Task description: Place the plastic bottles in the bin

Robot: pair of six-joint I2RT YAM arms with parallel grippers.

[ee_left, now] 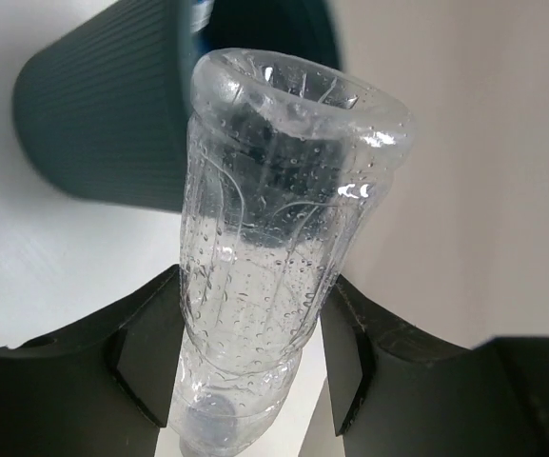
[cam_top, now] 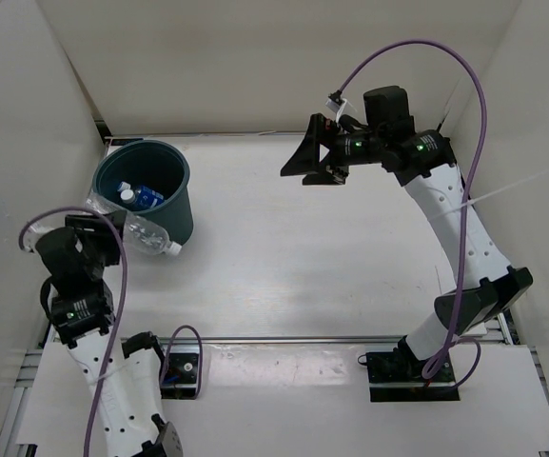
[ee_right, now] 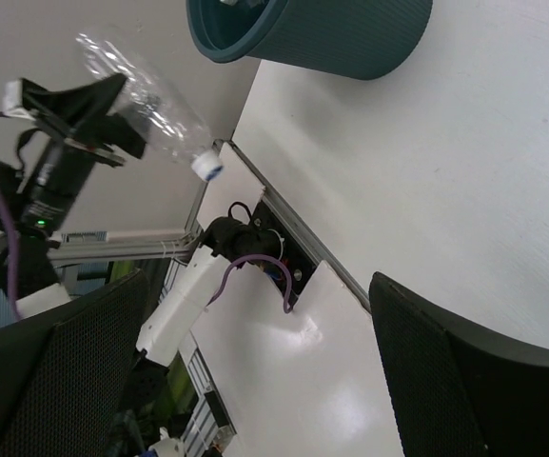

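3 white walls [cam_top: 255,57] enclose the white tabletop [cam_top: 293,238]. At far left, the left pincer [ee_left: 255,276] grips a plain clear bottle [ee_left: 274,209] just beside the bin [cam_top: 184,214]. The right pincer [ee_right: 255,281] gapes wide, empty. Inside the bin 2 bottles show, 1 with a blue label, the rest in shadow.

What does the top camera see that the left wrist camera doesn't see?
Only the top camera looks far down into the bin, where a blue-labelled bottle and another lie. It also shows the right arm's fingers, wide open and far from the bin. Only the left wrist camera shows the droplets inside the clear bottle and, close up, the left arm's fingers pressing on its two sides. Both show that clear bottle held right beside the bin.
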